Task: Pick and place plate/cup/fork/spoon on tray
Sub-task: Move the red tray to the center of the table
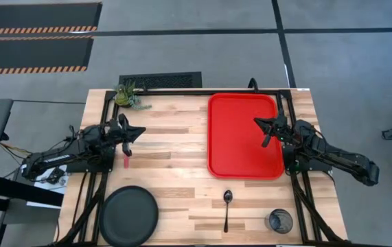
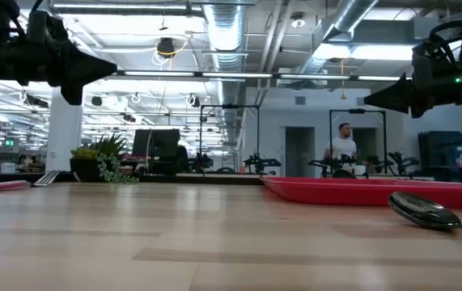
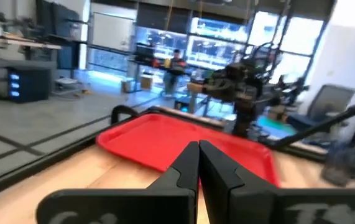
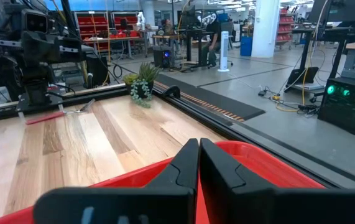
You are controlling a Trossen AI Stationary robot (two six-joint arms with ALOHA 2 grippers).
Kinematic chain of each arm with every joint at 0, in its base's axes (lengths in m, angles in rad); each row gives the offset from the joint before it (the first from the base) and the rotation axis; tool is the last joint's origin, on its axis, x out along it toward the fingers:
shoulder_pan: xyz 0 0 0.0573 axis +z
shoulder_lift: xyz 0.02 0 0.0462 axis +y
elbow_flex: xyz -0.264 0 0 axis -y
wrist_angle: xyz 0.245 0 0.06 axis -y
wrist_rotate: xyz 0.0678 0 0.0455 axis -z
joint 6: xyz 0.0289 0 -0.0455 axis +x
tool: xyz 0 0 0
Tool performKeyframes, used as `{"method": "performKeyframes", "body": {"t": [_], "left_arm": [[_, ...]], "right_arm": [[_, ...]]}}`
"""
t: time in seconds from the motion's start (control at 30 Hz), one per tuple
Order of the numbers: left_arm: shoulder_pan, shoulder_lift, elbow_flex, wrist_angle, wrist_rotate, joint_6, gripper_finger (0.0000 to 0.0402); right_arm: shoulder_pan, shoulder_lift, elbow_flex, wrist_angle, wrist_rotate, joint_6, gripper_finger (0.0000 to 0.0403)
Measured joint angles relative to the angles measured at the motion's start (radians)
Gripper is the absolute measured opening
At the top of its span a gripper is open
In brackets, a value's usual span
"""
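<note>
Spoon (image 2: 425, 212) foremost (plant (image 1: 128, 96) beyond)

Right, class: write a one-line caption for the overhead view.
Two arms flank an empty red tray; plate, spoon and cup line the near edge.

Wooden slatted table (image 1: 182, 171) carrying six items. Red tray (image 1: 244, 137), empty, at the far right. Black plate (image 1: 128, 215) at the near left edge. Dark spoon (image 1: 227, 208) near centre front, handle toward the near edge. Cup (image 1: 279, 220) at the near right. Red-handled fork (image 1: 126, 162) at left. Small potted plant (image 1: 128, 96) at the far left corner.
</note>
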Motion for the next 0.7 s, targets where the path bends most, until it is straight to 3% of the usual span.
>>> {"method": "performKeyframes", "body": {"t": [0.1,0.27,0.7], "left_arm": [[-0.006,0.035,0.002,0.026,0.064,-0.052,0.0],[-0.021,0.187,0.049,0.045,0.036,-0.081,0.0],[-0.053,0.832,0.338,0.2,-0.043,-0.099,0.0]], "right_arm": [[0.0,0.0,0.0,0.0,0.0,0.0,0.004],[0.0,0.0,0.0,0.0,0.0,0.0,0.004],[0.0,0.0,0.0,0.0,0.0,0.0,0.004]]}}
